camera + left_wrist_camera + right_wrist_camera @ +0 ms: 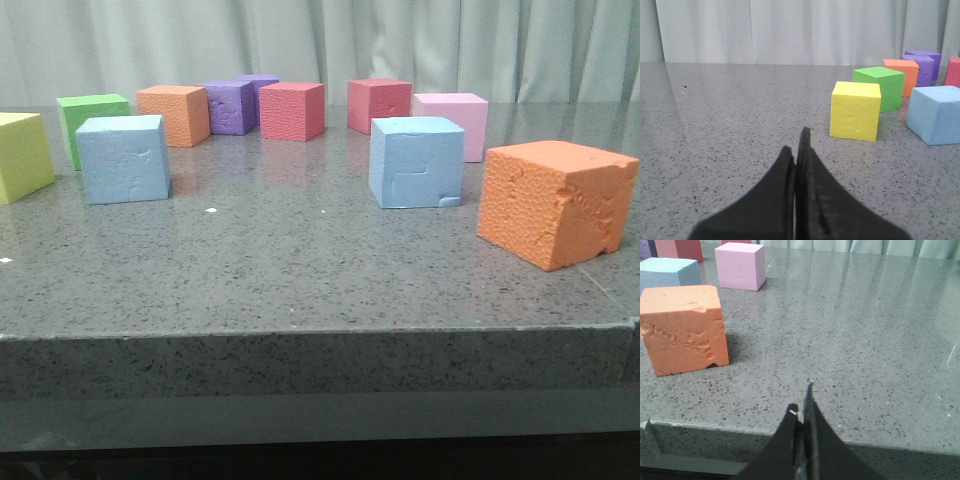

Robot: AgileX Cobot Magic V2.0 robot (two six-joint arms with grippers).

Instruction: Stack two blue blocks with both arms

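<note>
Two sky-blue foam blocks stand apart on the grey stone table. One blue block [124, 158] is at the left, the other blue block [416, 161] right of centre. The left one also shows in the left wrist view [936, 114], the right one in the right wrist view [669, 272]. My left gripper [796, 142] is shut and empty, low over bare table, short of a yellow cube [855, 110]. My right gripper [803, 400] is shut and empty, over the table's front edge, beside an orange cube [684, 328]. Neither gripper shows in the front view.
Other cubes stand around: yellow [22, 155], green [92, 122], orange [175, 114], two purple [232, 106], two red [292, 110], pink [454, 122], and a large dented orange one [556, 202] near the front right. The table edge [320, 340] runs across the front.
</note>
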